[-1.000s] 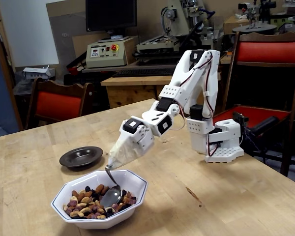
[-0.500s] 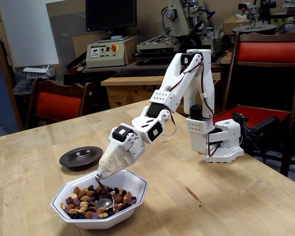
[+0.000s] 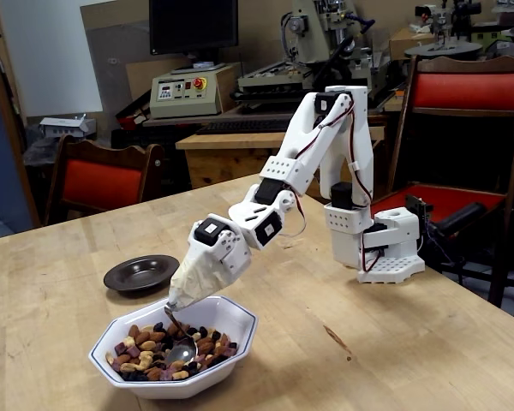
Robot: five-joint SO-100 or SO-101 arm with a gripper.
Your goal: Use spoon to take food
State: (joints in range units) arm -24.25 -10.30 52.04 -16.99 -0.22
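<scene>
Gripper point(image 3: 173, 301) wrapped in pale covering; jaws hidden, so cannot tell their gap, though the spoon point(image 3: 179, 341) hangs from its tip and looks held. Spoon's handle runs down and slightly right from the tip; its oval bowl is sunk among the food point(image 3: 146, 351), nuts and dried fruit lying mostly left of it inside the white bowl point(image 3: 240, 336). Scoop likely needs a push leftward into the pile. Dark saucer point(image 3: 141, 274) sits behind-left, apart. No readable writing anywhere.

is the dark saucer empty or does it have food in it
Empty: the dark saucer shows only bare surface; the food is all in the white bowl.
</scene>
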